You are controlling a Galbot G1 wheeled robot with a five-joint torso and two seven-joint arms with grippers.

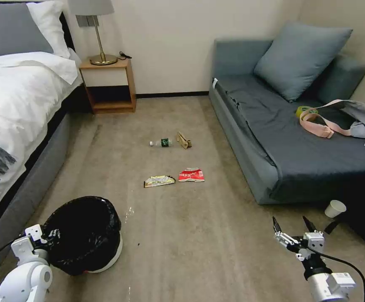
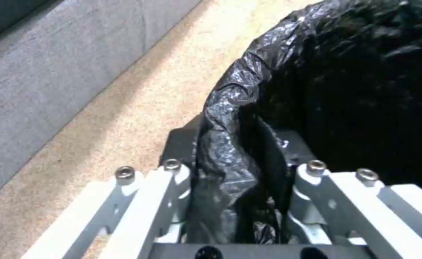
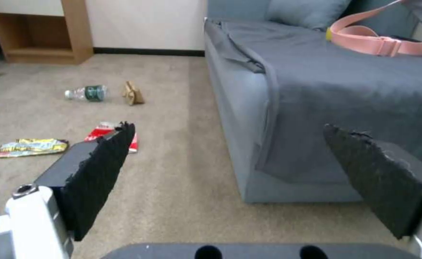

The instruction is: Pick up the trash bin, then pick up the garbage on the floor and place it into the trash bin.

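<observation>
The trash bin (image 1: 86, 233), lined with a crinkly black bag over a white body, is at the lower left by the bed. My left gripper (image 1: 47, 235) is shut on its near rim; in the left wrist view the gripper (image 2: 237, 144) pinches the bag-covered rim (image 2: 230, 108). The garbage lies on the carpet ahead: a clear bottle (image 1: 162, 142) (image 3: 86, 92), a tan cardboard piece (image 1: 184, 140) (image 3: 133, 94), a yellow-silver wrapper (image 1: 159, 180) (image 3: 29, 147) and a red-and-white wrapper (image 1: 191, 175) (image 3: 101, 132). My right gripper (image 1: 293, 226) (image 3: 230, 144) hangs open and holds nothing, low at the right, short of the wrappers.
A bed (image 1: 14, 109) runs along the left with a wooden nightstand (image 1: 109, 84) behind it. A grey sofa (image 1: 274, 138) lines the right, with a bag (image 1: 350, 119) on it. A paper cup (image 1: 335, 208) stands by the sofa's near corner. Open carpet lies between bed and sofa.
</observation>
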